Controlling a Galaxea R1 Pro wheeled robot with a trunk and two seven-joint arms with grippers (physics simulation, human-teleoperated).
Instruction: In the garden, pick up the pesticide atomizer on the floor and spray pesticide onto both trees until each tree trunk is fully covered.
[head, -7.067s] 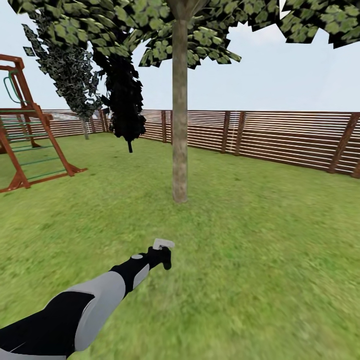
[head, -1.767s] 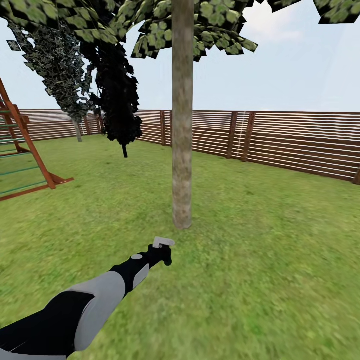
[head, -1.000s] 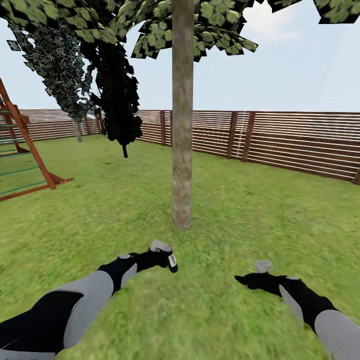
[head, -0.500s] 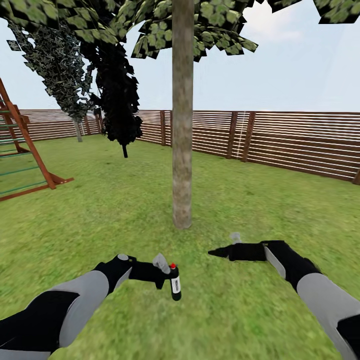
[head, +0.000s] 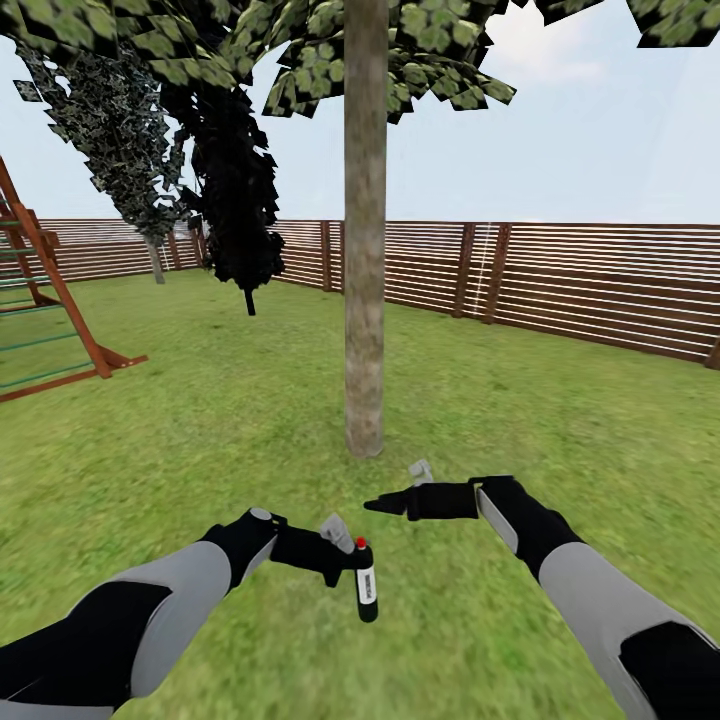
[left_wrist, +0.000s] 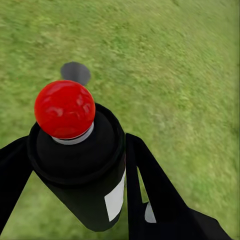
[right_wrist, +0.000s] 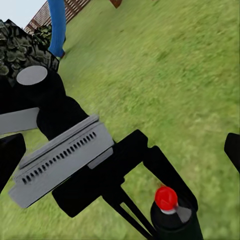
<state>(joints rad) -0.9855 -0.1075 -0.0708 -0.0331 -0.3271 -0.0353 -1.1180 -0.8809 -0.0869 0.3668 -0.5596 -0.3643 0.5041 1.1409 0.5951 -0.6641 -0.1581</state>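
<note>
The setting is a private garden, rendered in simulation. Ground cover is continuous green lawn (head: 560, 400). A brown fence (head: 590, 285) of horizontal wooden slats encloses the far side and continues behind the trees. A tree (head: 364, 250) with a straight, pale, branchless trunk stands mid-lawn, its leafy crown overhead. Two dark conifers (head: 235, 190) stand near the fence. A red-brown wooden play frame (head: 50, 310) with green rungs occupies the left edge. Open sky (head: 600, 150) lies above the fence.

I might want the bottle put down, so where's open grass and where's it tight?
Open grass lies right of the tree trunk toward the fence. Tight: between the atomizer in the left gripper and the right gripper.
</note>
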